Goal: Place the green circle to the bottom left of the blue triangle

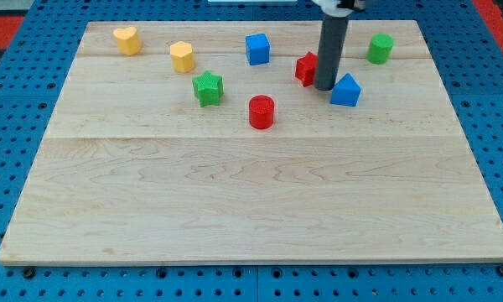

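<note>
Sitting upper right of the table point(235, 210), the green circle point(381, 47) looked light, stiff, likely to slide if pushed on its top-right side. My tip point(324, 87) stood just left of the blue triangle point(345, 91). Gripper present; nothing held.

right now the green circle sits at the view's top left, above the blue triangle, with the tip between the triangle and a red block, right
Not quite. The camera view shows the green circle at the view's top right, not top left. The rest holds: it is above the blue triangle, and my tip stands between the triangle and a red block.
</note>
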